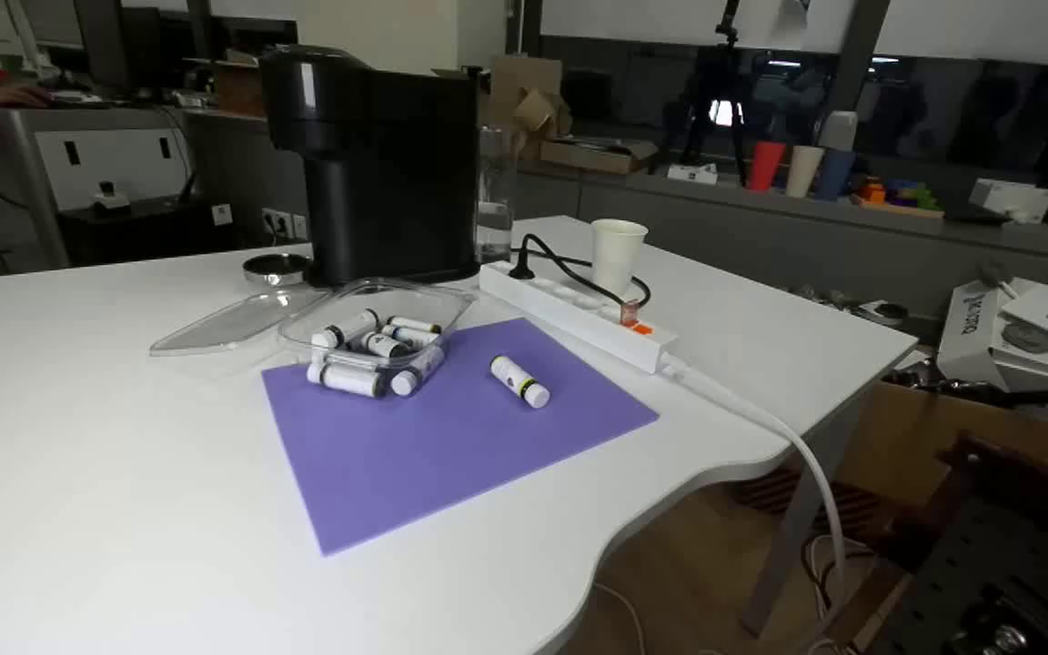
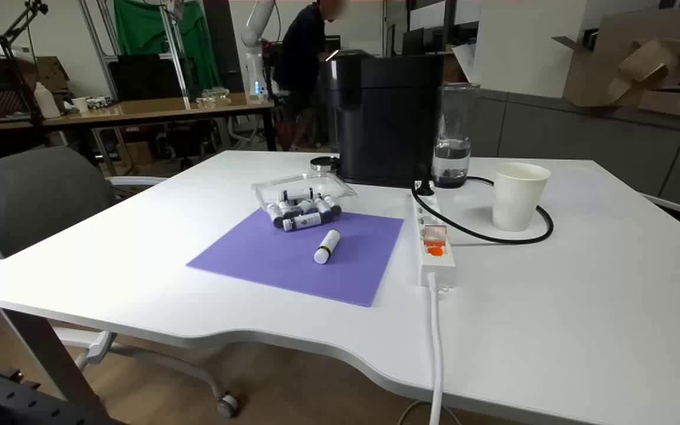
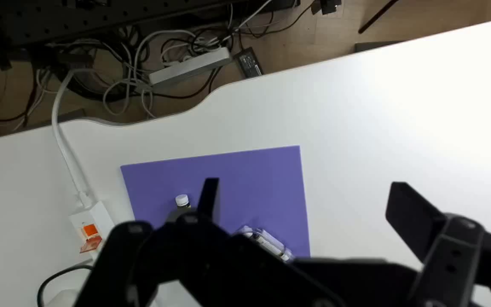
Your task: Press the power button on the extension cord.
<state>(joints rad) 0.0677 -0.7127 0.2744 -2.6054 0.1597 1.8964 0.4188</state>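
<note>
The extension cord is a white power strip (image 1: 549, 305) on the white table, beside the purple mat; it also shows in an exterior view (image 2: 441, 270) and in the wrist view (image 3: 102, 218). The power button is a red-orange switch (image 1: 640, 328) at its cable end, seen too in an exterior view (image 2: 435, 251) and in the wrist view (image 3: 90, 230). A clear orange flap (image 2: 435, 234) stands raised beside the button. My gripper (image 3: 305, 184) is open and empty, high above the mat and table, away from the strip. It is out of both exterior views.
The purple mat (image 1: 451, 446) bears a loose white bottle (image 1: 519, 380) and part of a clear box (image 2: 269, 188) with several bottles. A black coffee machine (image 1: 387, 173), glass jug (image 2: 452, 159) and paper cup (image 2: 517, 198) stand near the strip. A black cable (image 2: 511, 241) loops round the cup.
</note>
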